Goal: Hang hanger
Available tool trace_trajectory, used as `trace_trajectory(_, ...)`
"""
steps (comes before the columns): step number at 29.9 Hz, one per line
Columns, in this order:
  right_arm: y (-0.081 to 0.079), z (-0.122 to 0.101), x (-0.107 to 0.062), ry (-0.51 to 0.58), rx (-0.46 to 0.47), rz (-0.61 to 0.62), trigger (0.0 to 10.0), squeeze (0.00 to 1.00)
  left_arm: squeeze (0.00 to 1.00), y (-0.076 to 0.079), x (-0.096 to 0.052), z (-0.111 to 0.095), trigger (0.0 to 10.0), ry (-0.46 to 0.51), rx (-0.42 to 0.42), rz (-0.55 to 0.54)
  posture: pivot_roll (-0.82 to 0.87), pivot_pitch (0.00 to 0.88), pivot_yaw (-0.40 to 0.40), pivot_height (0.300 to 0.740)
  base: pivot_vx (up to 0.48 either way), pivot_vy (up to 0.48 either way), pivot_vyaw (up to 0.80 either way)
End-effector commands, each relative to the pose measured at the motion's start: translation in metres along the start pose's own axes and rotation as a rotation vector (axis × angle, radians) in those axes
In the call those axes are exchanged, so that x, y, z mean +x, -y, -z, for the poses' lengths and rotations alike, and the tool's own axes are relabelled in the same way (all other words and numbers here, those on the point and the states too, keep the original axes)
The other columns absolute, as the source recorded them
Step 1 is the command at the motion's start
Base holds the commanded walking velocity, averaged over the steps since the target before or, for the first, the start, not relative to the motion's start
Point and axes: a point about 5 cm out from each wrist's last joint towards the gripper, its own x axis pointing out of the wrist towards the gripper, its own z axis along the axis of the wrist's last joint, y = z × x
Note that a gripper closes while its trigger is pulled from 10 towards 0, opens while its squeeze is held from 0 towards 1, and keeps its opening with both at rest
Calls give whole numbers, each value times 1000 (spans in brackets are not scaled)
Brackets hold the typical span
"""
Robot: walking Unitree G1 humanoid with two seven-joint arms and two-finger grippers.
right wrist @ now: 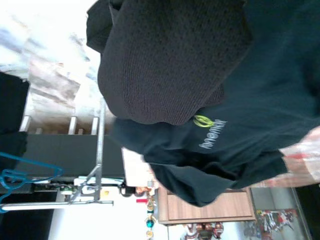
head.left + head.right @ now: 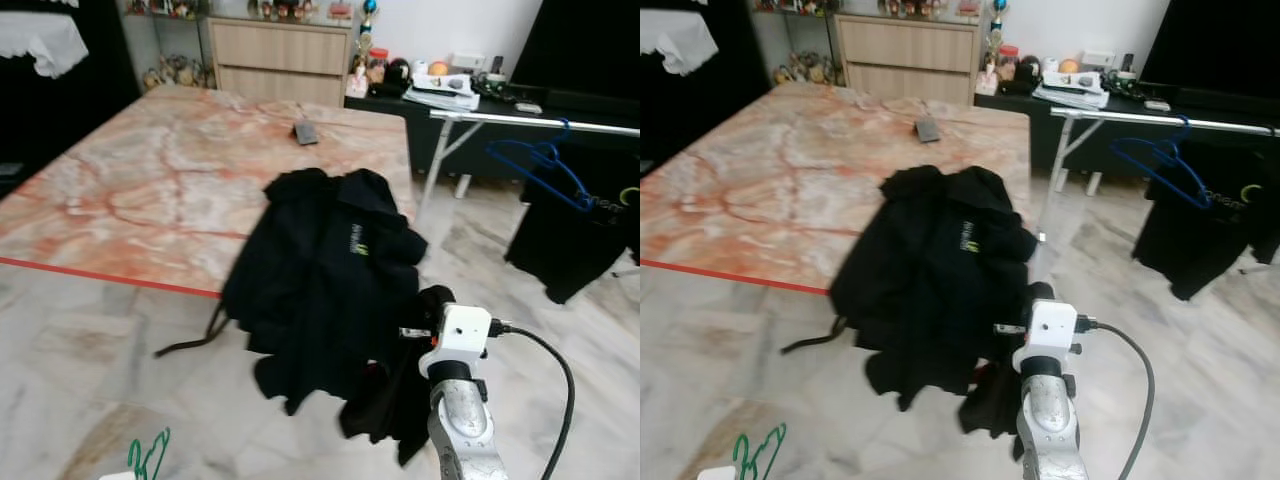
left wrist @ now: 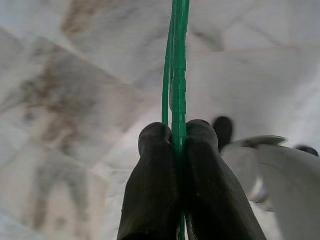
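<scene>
Head views: a black shirt (image 2: pixel 325 275) droops off the near corner of the marble table (image 2: pixel 150 190); the clothes rail (image 2: pixel 530 122) with a blue hanger (image 2: pixel 540 165) stands beyond that corner. The green hanger (image 2: pixel 148 458) sits low, over the floor short of the table's front edge. The right gripper (image 2: pixel 1015 375) reaches into the shirt; whether its fingers are spread or pinching I cannot tell.

Left wrist view: the left gripper (image 3: pixel 175 145) is pinched tight on the green hanger. Keep that pinch firm and the hook upright before carrying it toward the rail.

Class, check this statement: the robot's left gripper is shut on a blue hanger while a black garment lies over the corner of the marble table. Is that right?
Not quite. The hanger in the left gripper is green, not blue; the left wrist view shows the jaws closed on it. The blue hanger hangs on the rail. The black garment does lie over the marble table corner.
</scene>
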Motion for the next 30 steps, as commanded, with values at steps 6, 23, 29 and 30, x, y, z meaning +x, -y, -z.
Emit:
trace_trajectory(6, 8, -7, 1, 41, -15, 21, 10000, 0, 0, 4, 0, 6, 10000, -28, 5, 6, -27, 47, 12, 740, 0, 453, 0)
trace_trajectory(23, 19, -155, 63, 479, -10, 108, 10000, 0, 0, 14, 0, 7, 10000, -21, -6, 34, -18, 70, -10, 740, 0, 26, 0)
trace_trajectory(29, 18, -172, 73, 514, 2, 110, 10000, 0, 0, 15, 0, 8, 10000, -22, -1, 35, -11, 72, -12, 740, 0, 0, 0)
trace_trajectory(30, 17, -173, 73, 515, 3, 108, 10000, 0, 0, 15, 0, 8, 10000, -22, -2, 36, -11, 72, -12, 740, 0, 0, 0)
